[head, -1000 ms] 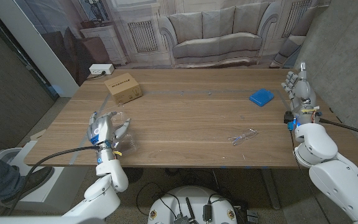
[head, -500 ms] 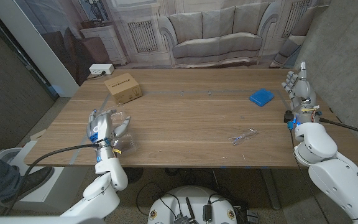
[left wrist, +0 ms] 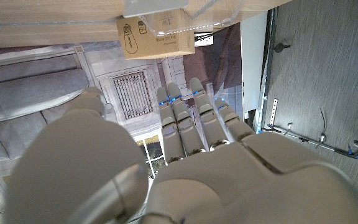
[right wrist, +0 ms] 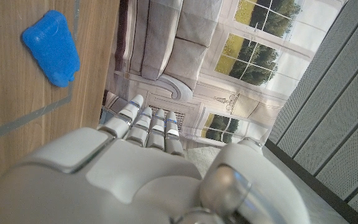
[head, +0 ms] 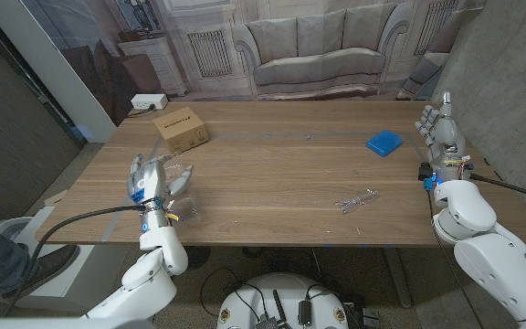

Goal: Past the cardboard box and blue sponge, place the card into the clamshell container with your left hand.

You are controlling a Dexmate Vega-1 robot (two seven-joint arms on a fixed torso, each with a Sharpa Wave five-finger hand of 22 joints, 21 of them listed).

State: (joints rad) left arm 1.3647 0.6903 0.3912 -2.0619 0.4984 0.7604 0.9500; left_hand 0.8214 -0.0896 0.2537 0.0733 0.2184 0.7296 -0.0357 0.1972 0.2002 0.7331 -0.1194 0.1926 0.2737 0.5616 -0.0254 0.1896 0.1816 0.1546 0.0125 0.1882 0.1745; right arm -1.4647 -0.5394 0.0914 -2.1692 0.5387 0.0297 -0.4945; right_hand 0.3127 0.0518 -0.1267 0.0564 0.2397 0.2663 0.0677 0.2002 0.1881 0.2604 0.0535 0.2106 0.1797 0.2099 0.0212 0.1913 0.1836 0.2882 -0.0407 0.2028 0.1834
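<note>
Pretty roomy table (head: 272, 174) overall. The cardboard box (head: 181, 129) sits near the far left corner, a bit beyond the left hand (head: 151, 179), so anything reaching straight ahead from there runs into it; the left wrist view shows the box right past the fingertips. The clear clamshell container (head: 183, 208) is just beside that hand at the near edge, so it's tight there. The blue sponge (head: 383, 142) sits toward the right side, near the right hand (head: 439, 125), with open wood between them. A small wiry thing (head: 356, 201) lies right of centre, hard to identify. The wide middle strip between box and sponge is bare wood.
</note>
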